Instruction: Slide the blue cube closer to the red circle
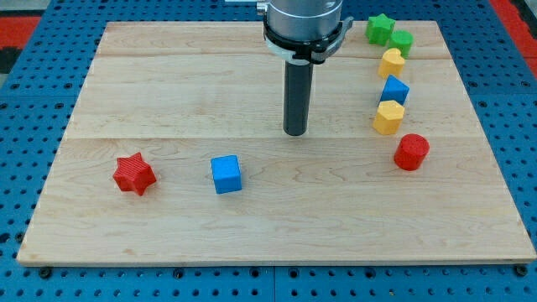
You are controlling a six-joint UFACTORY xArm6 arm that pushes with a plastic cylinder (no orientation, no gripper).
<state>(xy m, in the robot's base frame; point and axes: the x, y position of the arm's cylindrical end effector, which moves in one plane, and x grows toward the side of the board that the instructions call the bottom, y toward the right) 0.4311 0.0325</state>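
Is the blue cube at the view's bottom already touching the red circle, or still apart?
Apart. The blue cube sits far left of the red circle; my tip touches neither.
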